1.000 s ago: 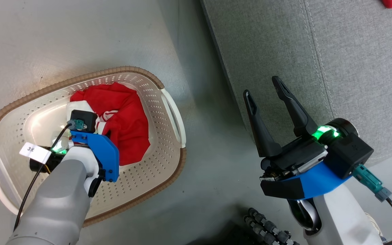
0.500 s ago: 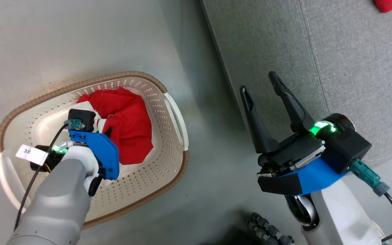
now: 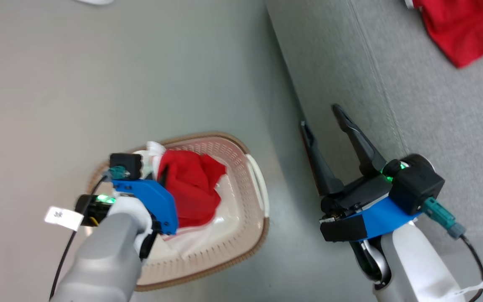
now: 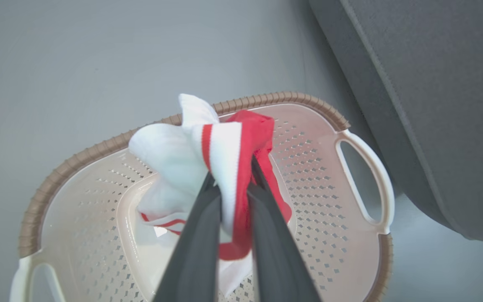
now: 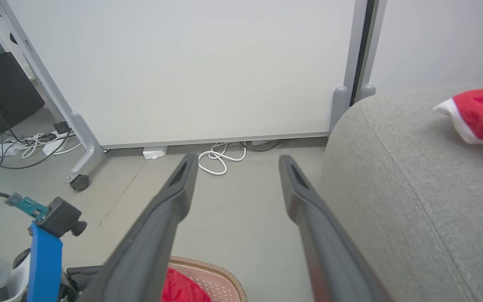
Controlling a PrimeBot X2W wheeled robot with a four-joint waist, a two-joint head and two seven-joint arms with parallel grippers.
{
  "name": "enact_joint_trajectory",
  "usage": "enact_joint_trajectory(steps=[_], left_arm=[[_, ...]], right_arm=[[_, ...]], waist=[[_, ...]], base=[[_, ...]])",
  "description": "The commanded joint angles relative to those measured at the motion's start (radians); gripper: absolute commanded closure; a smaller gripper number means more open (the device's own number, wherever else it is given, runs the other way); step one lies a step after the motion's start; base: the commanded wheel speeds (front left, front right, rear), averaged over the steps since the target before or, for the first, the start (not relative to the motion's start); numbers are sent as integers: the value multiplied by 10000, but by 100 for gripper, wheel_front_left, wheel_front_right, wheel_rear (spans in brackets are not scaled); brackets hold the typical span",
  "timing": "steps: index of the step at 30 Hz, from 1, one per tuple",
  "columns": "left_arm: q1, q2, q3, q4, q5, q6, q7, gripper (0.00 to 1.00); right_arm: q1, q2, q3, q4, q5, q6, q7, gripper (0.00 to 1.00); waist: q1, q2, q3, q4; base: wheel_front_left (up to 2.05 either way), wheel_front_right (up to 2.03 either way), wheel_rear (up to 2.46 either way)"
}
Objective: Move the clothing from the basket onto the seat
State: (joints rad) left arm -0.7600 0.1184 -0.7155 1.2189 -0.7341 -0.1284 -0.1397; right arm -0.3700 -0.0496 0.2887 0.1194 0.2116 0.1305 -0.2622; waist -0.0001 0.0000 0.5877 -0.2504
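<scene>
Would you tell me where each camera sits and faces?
Head: from the head, looks down at floor, basket, sofa; left forearm, right gripper show.
Left wrist: from left arm, looks down into basket; left gripper shut on red garment.
Right wrist: from right arm, looks level toward white panel; open fingers show.
All share basket, sofa.

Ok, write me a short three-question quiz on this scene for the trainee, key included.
1. True or false: the right gripper stands open and empty.
2. Over the basket, what does the left gripper pinch? A a cushion; B the red and white garment; C a bottle.
3. Fill in: the other red garment lies on the ____.
Key: 1 true; 2 B; 3 sofa.
</scene>
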Motion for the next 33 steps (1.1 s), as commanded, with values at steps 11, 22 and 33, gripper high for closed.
enact_joint_trajectory(steps=[11,22,33], left_arm=[[971,-345,-830,-1725,-764,-28,-759,100],[919,-329,-1714,-2790,-1078,-30,-1103,100],[-341,-454,-2605,-3475,-1007,-31,-848,100]], right_arm=[[918,-17,-623,715,-417,3,247,0],[2034,-20,-944,562,-617,5,914,0],[2645,-20,-930,305,-552,5,1418,0]], waist=[[1,0,-2763,1231],[1,0,-4635,2338],[1,0,-5404,3123]], base=[[0,0,0],[0,0,0],[0,0,0]])
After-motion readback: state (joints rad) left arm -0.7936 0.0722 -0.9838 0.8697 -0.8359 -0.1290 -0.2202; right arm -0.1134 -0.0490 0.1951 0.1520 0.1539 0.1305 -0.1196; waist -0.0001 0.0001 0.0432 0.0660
